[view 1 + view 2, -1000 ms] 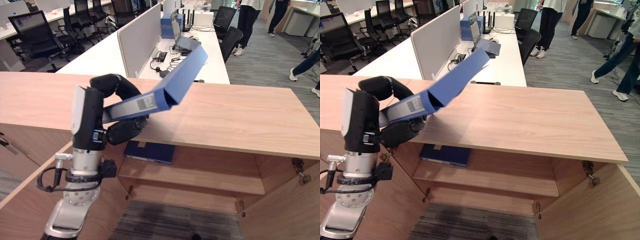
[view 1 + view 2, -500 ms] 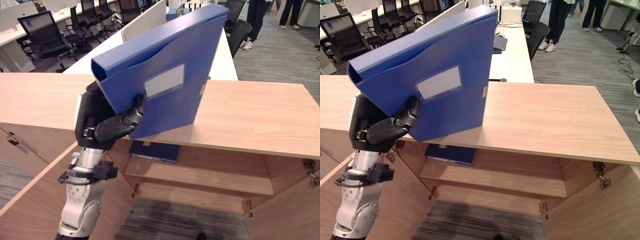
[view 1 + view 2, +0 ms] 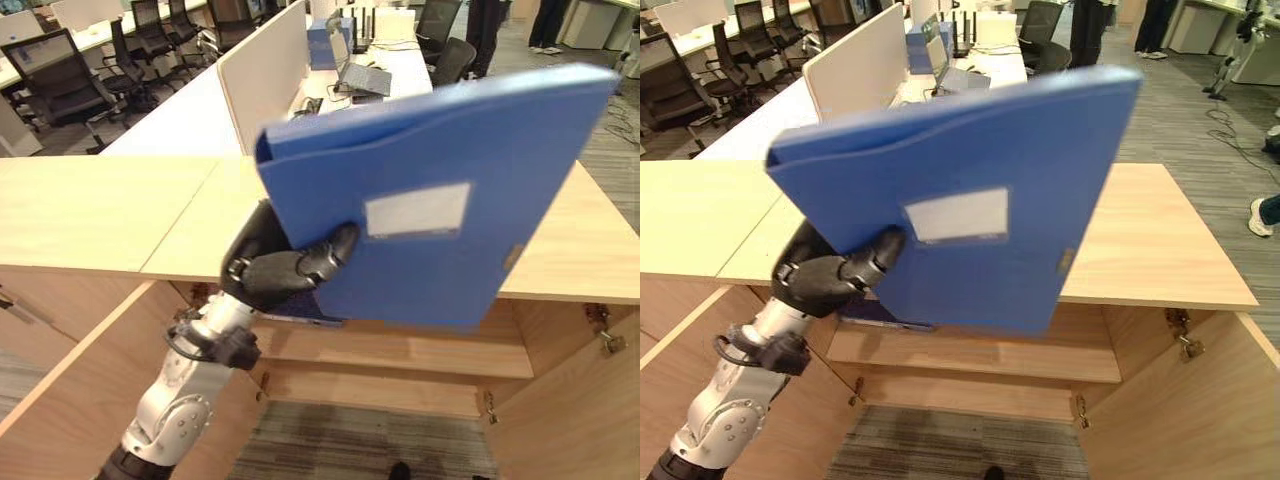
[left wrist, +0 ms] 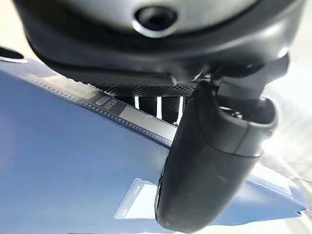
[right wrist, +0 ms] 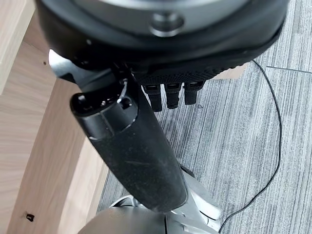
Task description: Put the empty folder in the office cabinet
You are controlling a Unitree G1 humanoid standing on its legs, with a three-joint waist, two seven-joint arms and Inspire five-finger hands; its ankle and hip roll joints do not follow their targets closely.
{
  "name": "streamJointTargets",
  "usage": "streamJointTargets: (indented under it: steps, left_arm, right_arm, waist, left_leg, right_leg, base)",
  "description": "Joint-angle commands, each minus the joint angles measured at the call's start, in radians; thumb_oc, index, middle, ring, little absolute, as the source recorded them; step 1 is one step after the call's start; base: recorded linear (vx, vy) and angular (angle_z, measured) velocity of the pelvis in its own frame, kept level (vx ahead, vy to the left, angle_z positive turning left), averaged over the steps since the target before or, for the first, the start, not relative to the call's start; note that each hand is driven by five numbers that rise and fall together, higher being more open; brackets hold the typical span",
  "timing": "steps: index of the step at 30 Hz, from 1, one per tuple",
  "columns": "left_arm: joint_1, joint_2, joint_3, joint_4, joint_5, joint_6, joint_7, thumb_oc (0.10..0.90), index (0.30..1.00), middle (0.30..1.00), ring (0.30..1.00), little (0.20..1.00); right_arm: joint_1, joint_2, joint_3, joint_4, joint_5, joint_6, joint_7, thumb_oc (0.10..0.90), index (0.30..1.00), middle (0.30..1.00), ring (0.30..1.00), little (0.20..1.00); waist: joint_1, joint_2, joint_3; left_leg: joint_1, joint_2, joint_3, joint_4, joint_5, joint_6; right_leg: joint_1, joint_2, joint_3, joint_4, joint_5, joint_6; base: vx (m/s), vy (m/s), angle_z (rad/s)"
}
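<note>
Left hand point(image 3: 285, 270) grips the blue folder point(image 3: 450, 200) by its spine above the cabinet point(image 3: 90, 215) top; right hand point(image 5: 146, 146) hangs relaxed, empty; next, lower it level toward the shelf point(image 3: 420, 350), clearing the top's front edge.

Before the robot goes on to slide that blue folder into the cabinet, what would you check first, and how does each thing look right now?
1. Grip: the left robot hand has its thumb across the face of the blue folder and fingers behind it. Ok.
2. Height: the folder is held up in front of the cabinet top, above the opening. Not ok yet; it likely has to come down.
3. Doors: the cabinet door stands open. Ok.
4. Shelf space: another blue folder lies at the shelf's left part; the shelf is bare to the right. Ok.
5. Right robot hand: hangs over the carpet holding nothing. Ok.
6. Folder empty: cannot tell.
</note>
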Motion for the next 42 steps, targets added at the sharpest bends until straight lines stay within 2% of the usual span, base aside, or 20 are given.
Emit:
streamJointTargets:
  steps: [1,9,13,14,15,18,19,20,23,24,26,29,37,42]
  left_arm:
    - [-0.127,-0.016,0.000,-0.087,-0.047,-0.079,-0.022,0.400,0.300,0.300,0.300,0.300]
    - [-0.130,-0.001,-0.038,-0.059,-0.049,-0.049,-0.030,0.400,0.300,0.300,0.300,0.300]
    - [-0.092,0.006,-0.020,-0.044,-0.021,-0.041,-0.029,0.400,0.300,0.300,0.300,0.300]
    - [-0.055,-0.001,0.009,-0.034,-0.009,-0.041,-0.026,0.400,0.300,0.300,0.300,0.300]
    - [-0.055,-0.001,0.010,-0.034,-0.008,-0.041,-0.026,0.400,0.300,0.300,0.300,0.300]
    - [0.035,-0.005,0.083,-0.002,-0.005,-0.043,-0.023,0.400,0.300,0.300,0.300,0.300]
    - [0.035,-0.005,0.084,-0.002,-0.005,-0.043,-0.023,0.400,0.300,0.300,0.300,0.300]
    - [0.077,-0.013,0.128,0.020,-0.012,-0.047,-0.025,0.400,0.300,0.300,0.300,0.300]
    - [0.134,-0.030,0.193,0.052,-0.006,-0.046,-0.033,0.400,0.300,0.300,0.300,0.300]
    - [0.134,-0.030,0.193,0.052,-0.006,-0.046,-0.033,0.400,0.300,0.300,0.300,0.300]
    - [0.171,-0.048,0.247,0.087,0.003,-0.044,-0.039,0.400,0.300,0.300,0.300,0.300]
    - [0.187,-0.053,0.284,0.107,0.009,-0.042,-0.046,0.400,0.300,0.300,0.300,0.300]
    - [0.204,-0.072,0.317,0.137,0.024,-0.031,-0.062,0.400,0.300,0.300,0.300,0.300]
    - [0.186,-0.069,0.310,0.154,0.034,-0.028,-0.075,0.400,0.300,0.300,0.300,0.300]
  right_arm:
    - [-0.087,-0.005,0.044,0.009,-0.008,-0.026,-0.004,0.800,0.900,0.900,0.900,0.900]
    - [-0.076,0.001,0.039,0.007,0.002,-0.020,-0.001,0.800,0.900,0.900,0.900,0.900]
    - [-0.075,0.004,0.017,-0.014,0.042,-0.027,0.002,0.800,0.900,0.900,0.900,0.900]
    - [-0.071,-0.001,-0.014,-0.060,0.104,-0.041,0.004,0.800,0.900,0.900,0.900,0.900]
    - [-0.071,-0.002,-0.014,-0.061,0.104,-0.040,0.004,0.800,0.900,0.900,0.900,0.900]
    - [-0.043,-0.039,-0.102,-0.259,0.252,-0.082,0.016,0.800,0.900,0.900,0.900,0.900]
    - [-0.042,-0.040,-0.102,-0.261,0.252,-0.081,0.016,0.800,0.900,0.900,0.900,0.900]
    - [-0.006,-0.070,-0.151,-0.387,0.295,-0.101,0.021,0.800,0.900,0.900,0.900,0.900]
    - [0.031,-0.110,-0.228,-0.541,0.350,-0.127,0.020,0.800,0.900,0.900,0.900,0.900]
    - [0.031,-0.110,-0.228,-0.541,0.350,-0.127,0.020,0.800,0.900,0.900,0.900,0.900]
    - [0.051,-0.135,-0.306,-0.659,0.395,-0.149,0.016,0.800,0.900,0.900,0.900,0.900]
    - [0.048,-0.145,-0.340,-0.740,0.445,-0.157,0.031,0.800,0.900,0.900,0.900,0.900]
    - [0.058,-0.157,-0.331,-0.983,0.549,-0.152,0.121,0.800,0.900,0.900,0.900,0.900]
    - [0.050,-0.182,-0.275,-1.117,0.637,-0.127,0.211,0.800,0.900,0.900,0.900,0.900]
  waist:
    - [-0.001,-0.035,-0.031]
    - [-0.018,-0.029,-0.033]
    - [-0.016,-0.031,-0.033]
    - [-0.015,-0.031,-0.028]
    - [-0.016,-0.032,-0.030]
    - [-0.017,-0.033,-0.024]
    - [-0.018,-0.034,-0.028]
    - [-0.021,-0.036,-0.025]
    - [-0.025,-0.038,-0.027]
    - [-0.025,-0.038,-0.029]
    - [-0.025,-0.039,-0.027]
    - [-0.024,-0.040,-0.030]
    - [-0.022,-0.048,-0.034]
    - [-0.022,-0.051,-0.039]
  left_leg:
    - [-0.020,0.046,0.055,-0.007,0.001,-0.065]
    - [-0.023,0.038,0.035,-0.007,-0.003,-0.059]
    - [-0.025,0.034,0.033,-0.007,-0.004,-0.057]
    - [-0.019,0.034,0.033,-0.007,-0.008,-0.058]
    - [-0.023,0.033,0.033,-0.007,-0.004,-0.057]
    - [-0.016,0.034,0.037,-0.007,-0.008,-0.060]
    - [-0.022,0.033,0.037,-0.007,-0.004,-0.059]
    - [-0.021,0.033,0.040,-0.007,-0.004,-0.060]
    - [-0.021,0.031,0.044,-0.007,-0.005,-0.060]
    - [-0.022,0.031,0.044,-0.007,-0.004,-0.059]
    - [-0.018,0.035,0.044,-0.007,-0.010,-0.059]
    - [-0.020,0.035,0.045,-0.007,-0.012,-0.058]
    - [-0.026,0.036,0.047,-0.007,-0.007,-0.058]
    - [-0.029,0.039,0.047,-0.007,-0.004,-0.059]
  right_leg:
    - [0.105,-0.081,-0.018,0.006,-0.091,0.115]
    - [0.097,-0.086,0.007,0.006,-0.088,0.115]
    - [0.096,-0.088,0.013,0.006,-0.086,0.115]
    - [0.102,-0.087,0.011,0.007,-0.090,0.115]
    - [0.099,-0.088,0.011,0.006,-0.086,0.115]
    - [0.105,-0.088,0.005,0.008,-0.090,0.115]
    - [0.100,-0.089,0.004,0.007,-0.086,0.115]
    - [0.101,-0.089,0.001,0.007,-0.087,0.115]
    - [0.101,-0.089,-0.006,0.008,-0.088,0.116]
    - [0.099,-0.089,-0.006,0.008,-0.088,0.116]
    - [0.103,-0.089,-0.008,0.012,-0.094,0.117]
    - [0.101,-0.088,-0.010,0.012,-0.095,0.117]
    - [0.097,-0.086,-0.008,0.008,-0.094,0.113]
    - [0.094,-0.084,-0.006,0.007,-0.095,0.111]
  base:
    - [-0.01,0.009,-0.04]
    - [0.00,0.000,0.00]
    - [0.00,0.000,0.00]
    - [0.00,0.000,0.00]
    - [0.03,0.013,-0.02]
    - [0.02,0.007,-0.03]
    - [0.01,0.010,-0.09]
    - [0.02,0.014,-0.07]
    - [0.02,0.010,-0.02]
    - [0.00,0.000,0.00]
    - [0.03,0.006,0.07]
    - [0.01,0.005,0.04]
    - [0.00,0.000,0.00]
    - [0.00,0.000,0.00]
